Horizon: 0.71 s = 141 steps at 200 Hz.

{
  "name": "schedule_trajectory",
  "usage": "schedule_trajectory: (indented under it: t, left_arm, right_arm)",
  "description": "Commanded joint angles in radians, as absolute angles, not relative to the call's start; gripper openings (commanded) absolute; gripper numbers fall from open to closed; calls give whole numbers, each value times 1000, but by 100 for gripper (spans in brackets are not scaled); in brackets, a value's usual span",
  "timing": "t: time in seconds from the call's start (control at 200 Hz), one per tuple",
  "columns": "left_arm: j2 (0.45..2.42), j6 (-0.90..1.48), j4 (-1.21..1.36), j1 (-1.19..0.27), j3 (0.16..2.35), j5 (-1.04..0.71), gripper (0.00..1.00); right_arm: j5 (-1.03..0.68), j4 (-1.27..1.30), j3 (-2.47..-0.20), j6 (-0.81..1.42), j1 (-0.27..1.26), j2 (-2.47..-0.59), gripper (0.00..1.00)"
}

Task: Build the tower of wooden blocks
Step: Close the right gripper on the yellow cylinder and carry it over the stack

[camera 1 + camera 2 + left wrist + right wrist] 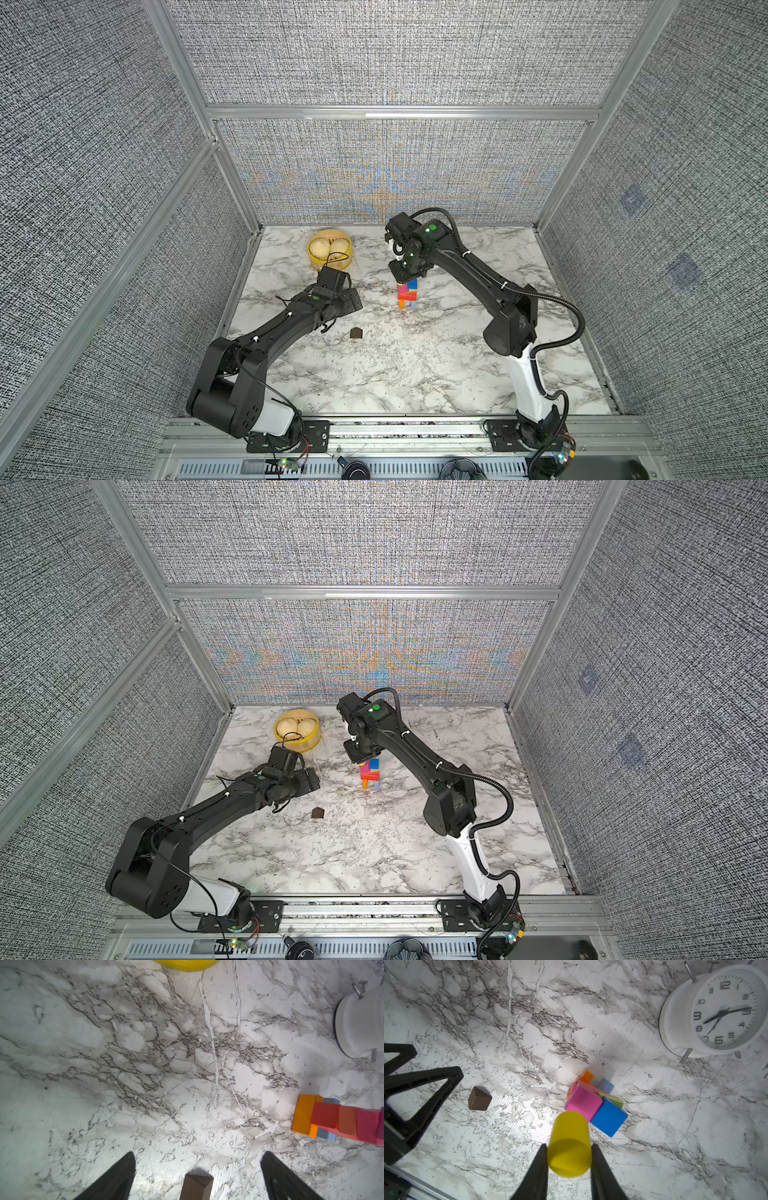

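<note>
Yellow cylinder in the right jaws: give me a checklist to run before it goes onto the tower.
1. Right jaws closed on the yellow cylinder: ok.
2. The tower standing on the table: ok.
3. Tops of the pink cube and blue cube bare: ok.
4. Cylinder lined up over a cube top: cannot tell.
5. Left jaws open and apart from the tower: ok.
6. The alarm clock apart from the tower: ok.
</note>
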State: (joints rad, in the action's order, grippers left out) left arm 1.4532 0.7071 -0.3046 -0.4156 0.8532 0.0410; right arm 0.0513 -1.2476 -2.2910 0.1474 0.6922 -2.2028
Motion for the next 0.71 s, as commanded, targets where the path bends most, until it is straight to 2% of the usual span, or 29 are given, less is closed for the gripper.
schedule_trajectory:
  t: [0.0,0.7]
  left_arm:
    - [1460,700,-260,-414,858,25,95]
    - [1529,689,-208,-414,881,26,95]
  right_arm:
    - [72,-1275,-2307,130,682,-2204,28]
    - [84,-1338,-2382,107,659,-2277,29]
